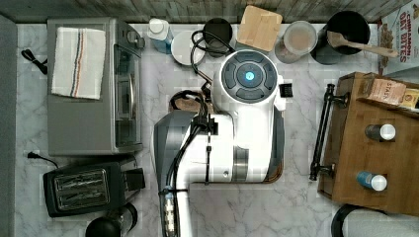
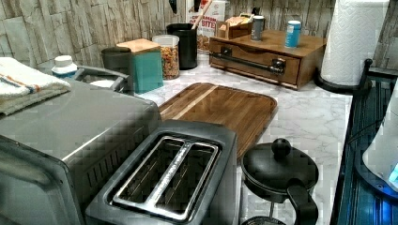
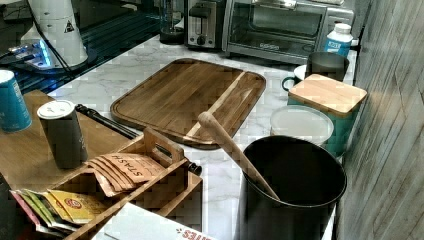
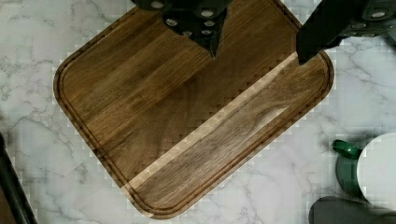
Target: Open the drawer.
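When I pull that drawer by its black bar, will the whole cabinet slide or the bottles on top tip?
The cabinet may slide: it stands loose on smooth marble. The drawer has a rigid-looking bar handle on two brackets, so it should take a steady pull. The two upright bottles are tall and narrow; a jerk could topple them.

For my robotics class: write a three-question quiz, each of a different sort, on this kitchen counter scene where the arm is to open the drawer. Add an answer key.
1. True or false: the drawer is already pulled out of its cabinet.
2. Multiple choice: in the wrist view, what lies below the gripper? A) a toaster B) the wooden tray C) a paper towel roll
3. Fill in: the drawer's black bar handle is fixed on two ____.

Key:
1. False; in the left view its front sits flush.
2. B; the fingers hang spread above it, holding nothing.
3. Brackets.
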Robot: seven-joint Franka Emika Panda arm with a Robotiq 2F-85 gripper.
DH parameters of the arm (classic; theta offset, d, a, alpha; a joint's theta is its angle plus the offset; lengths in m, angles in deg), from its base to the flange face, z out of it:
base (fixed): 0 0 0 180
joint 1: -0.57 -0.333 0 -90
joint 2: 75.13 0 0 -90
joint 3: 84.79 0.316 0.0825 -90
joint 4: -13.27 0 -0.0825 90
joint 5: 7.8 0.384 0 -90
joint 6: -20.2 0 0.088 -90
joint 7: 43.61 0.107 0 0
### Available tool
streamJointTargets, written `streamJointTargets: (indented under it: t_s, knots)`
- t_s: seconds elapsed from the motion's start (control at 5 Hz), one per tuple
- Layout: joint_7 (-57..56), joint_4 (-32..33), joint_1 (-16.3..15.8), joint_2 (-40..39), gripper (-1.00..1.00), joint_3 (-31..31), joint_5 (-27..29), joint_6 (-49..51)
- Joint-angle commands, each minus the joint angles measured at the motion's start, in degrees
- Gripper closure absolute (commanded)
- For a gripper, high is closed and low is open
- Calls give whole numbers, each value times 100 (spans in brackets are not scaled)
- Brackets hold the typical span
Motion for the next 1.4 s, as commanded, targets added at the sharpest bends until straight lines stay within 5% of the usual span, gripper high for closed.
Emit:
streamJointTargets:
  t_s: [0.2, 1.0, 1.4]
  knots:
    - [-1, 22, -46, 11, -100, 46, 77, 0]
    - [-1727, 1057, 388, 293, -100, -353, -116, -1242]
    - [-2210, 814, 698, 15, -100, -504, -353, -1108]
